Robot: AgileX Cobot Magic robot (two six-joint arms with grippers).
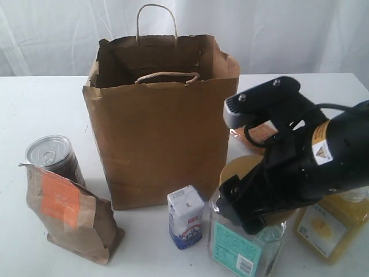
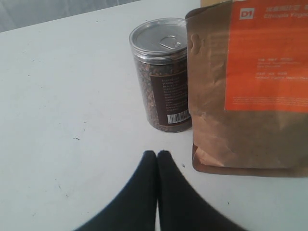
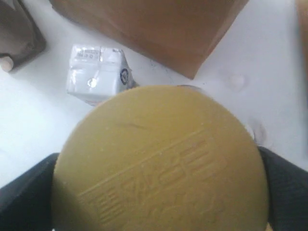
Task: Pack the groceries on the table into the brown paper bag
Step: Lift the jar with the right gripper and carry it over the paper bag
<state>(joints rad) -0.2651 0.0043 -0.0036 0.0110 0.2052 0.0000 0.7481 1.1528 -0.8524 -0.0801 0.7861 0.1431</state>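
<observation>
Right gripper (image 1: 249, 214) down over the clear jar (image 1: 245, 248), at 5 o'clock from the paper bag (image 1: 155, 133). Its black fingers (image 3: 24, 197) are spread wide, one each side of the tan lid (image 3: 163, 159), right against the rim. Cannot tell whether they clamp it. The jar stands upright on the table (image 1: 34, 104).

Left gripper (image 2: 157, 155) has its tips pressed together and nothing between them. It is well above the bare table, near the can (image 2: 161, 72) and the pouch (image 2: 250, 86), touching neither.

The bag stands upright at the middle of the table with its mouth open and both loop handles showing.

Positions from the bag, exterior view:
- Can at 8 o'clock, upright, silver pull-tab top.
- Pouch with orange label at 7 o'clock, standing in front of the can and touching or nearly touching it.
- Small white-blue carton (image 1: 185, 218) at 6 o'clock, upright, just in front of the bag and just beside the clear jar.
- Yellow jar (image 1: 330, 224) at 4 o'clock, partly hidden by the right arm.
- Packet (image 1: 262, 134) with orange print at 3 o'clock, mostly hidden behind the arm.
</observation>
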